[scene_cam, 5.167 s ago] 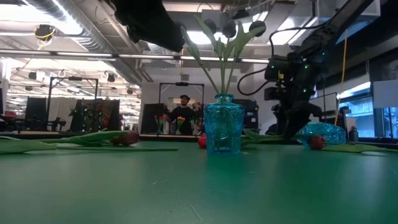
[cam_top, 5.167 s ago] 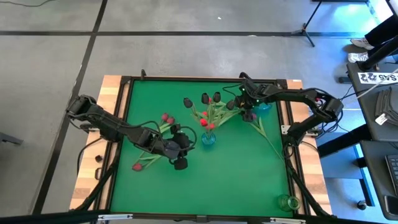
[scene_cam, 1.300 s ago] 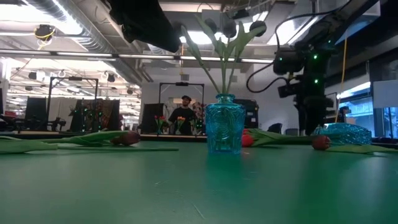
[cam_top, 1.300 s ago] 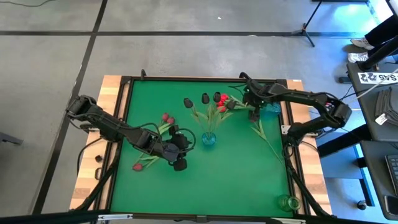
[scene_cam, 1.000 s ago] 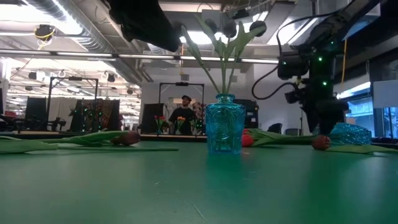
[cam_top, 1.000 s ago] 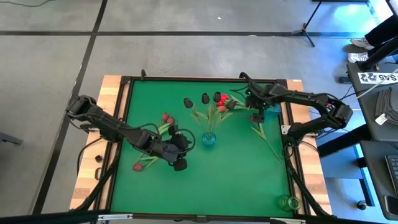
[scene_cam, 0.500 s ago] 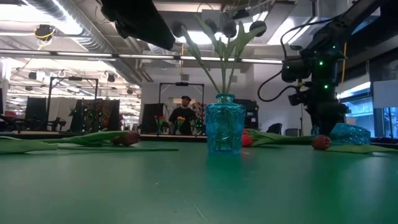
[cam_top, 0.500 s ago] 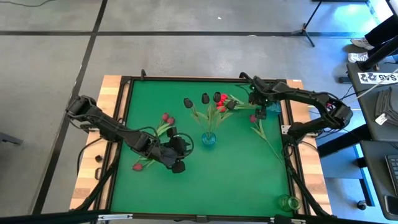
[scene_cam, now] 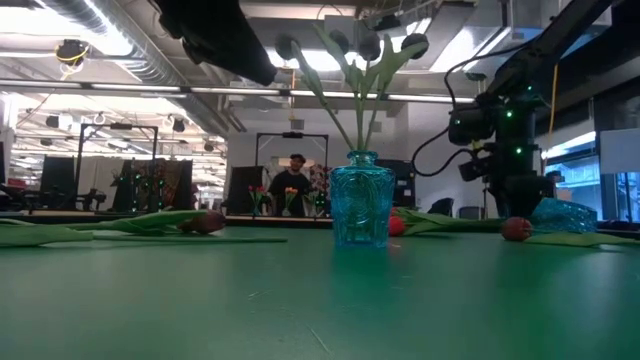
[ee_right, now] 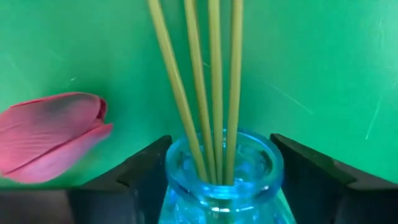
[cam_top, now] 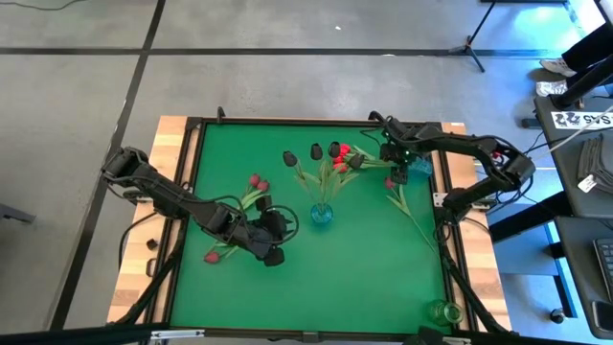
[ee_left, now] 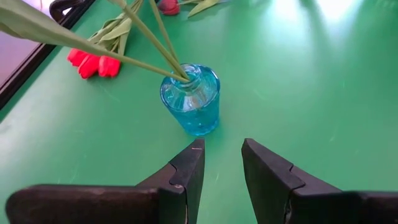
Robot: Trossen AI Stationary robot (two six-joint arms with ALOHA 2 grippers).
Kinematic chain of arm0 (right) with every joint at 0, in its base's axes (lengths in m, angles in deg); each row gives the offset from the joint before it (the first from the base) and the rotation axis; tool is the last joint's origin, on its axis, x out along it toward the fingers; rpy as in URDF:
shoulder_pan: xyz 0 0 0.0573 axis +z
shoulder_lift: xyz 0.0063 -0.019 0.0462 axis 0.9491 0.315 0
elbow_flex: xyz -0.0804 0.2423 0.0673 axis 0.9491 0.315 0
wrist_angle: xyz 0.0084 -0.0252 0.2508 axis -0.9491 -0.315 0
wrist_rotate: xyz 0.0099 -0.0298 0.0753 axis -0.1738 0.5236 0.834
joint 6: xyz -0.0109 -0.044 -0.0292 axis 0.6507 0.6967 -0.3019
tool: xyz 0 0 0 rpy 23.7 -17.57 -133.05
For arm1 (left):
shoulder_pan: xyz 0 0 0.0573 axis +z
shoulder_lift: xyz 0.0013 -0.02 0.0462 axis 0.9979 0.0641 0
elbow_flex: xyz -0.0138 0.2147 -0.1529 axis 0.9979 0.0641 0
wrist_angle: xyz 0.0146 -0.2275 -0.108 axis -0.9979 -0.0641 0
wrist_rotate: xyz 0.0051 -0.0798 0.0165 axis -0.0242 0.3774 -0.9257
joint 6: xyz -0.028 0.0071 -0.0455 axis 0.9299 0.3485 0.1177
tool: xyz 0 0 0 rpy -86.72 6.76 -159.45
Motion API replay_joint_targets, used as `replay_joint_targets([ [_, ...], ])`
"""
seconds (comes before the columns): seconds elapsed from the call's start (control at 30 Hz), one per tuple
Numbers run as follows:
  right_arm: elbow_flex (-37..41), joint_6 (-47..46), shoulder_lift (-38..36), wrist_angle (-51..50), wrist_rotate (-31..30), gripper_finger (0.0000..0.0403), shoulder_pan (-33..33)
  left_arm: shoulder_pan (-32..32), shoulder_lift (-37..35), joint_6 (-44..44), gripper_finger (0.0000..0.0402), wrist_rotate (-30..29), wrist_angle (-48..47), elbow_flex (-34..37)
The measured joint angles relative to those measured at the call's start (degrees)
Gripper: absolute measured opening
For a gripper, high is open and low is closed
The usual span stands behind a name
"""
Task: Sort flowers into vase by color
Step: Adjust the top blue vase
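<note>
A blue glass vase [cam_top: 321,214] [scene_cam: 361,205] [ee_left: 190,101] stands mid-table with four near-black tulips [cam_top: 315,151] in it. A second blue vase [cam_top: 419,165] [scene_cam: 563,214] lies on its side by the right edge, several green stems [ee_right: 211,81] running from its mouth to red heads [cam_top: 340,167] on the table. My right gripper [cam_top: 402,172] [ee_right: 221,140] is open, pointing down, with one finger either side of that vase's neck. A pink-red tulip head [ee_right: 53,134] [cam_top: 390,182] lies beside it. My left gripper [cam_top: 281,226] [ee_left: 221,149] is open, hovering left of the standing vase. My right gripper comes from above with its fingers [ee_right: 146,171] across the lying vase's neck [ee_right: 221,171], just below the mouth, one on each side. I cannot tell whether the fingers touch the glass. The vase rests on its side on the table.
Pink-maroon tulips [cam_top: 212,256] lie left of the standing vase [cam_top: 257,182] and by the left arm [scene_cam: 205,222]. A long stem runs from the pink-red head toward the right rim [cam_top: 421,225]. A clear greenish jar [cam_top: 442,311] stands at the near right corner. A person [scene_cam: 293,185] is in the room behind.
My right gripper has moved toward the table's right edge, from beside the red heads to over the lying vase's neck. My left gripper has drawn back slightly toward the table's left, away from the standing vase. The red heads and the lying vase have shifted.
</note>
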Motion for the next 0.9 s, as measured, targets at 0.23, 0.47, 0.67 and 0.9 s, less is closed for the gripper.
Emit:
replay_joint_targets([
  [0.23, 0.0, -0.15, 0.04, 0.62, -0.32, 0.0202, 0.01, 0.0, 0.0, 1.31, 0.0105, 0.02, -0.99, 0.0],
  [0.47, -0.02, -2.41, -0.2, 4.06, 4.11, 0.0202, -0.01, 0.0, -0.96, 1.0, 0.0105, 0.56, -3.11, 0.01],
  [0.67, -0.17, -5.8, -0.33, 11.81, 8.91, 0.0202, 0.02, -0.07, -7.32, 1.31, 0.0105, 1.52, -10.33, 0.04],
  [0.9, -0.09, -9.08, -1.02, 23.43, 16.07, 0.0202, -0.01, -0.15, -15.9, 2.5, 0.0105, 1.6, -19.28, 0.04],
])
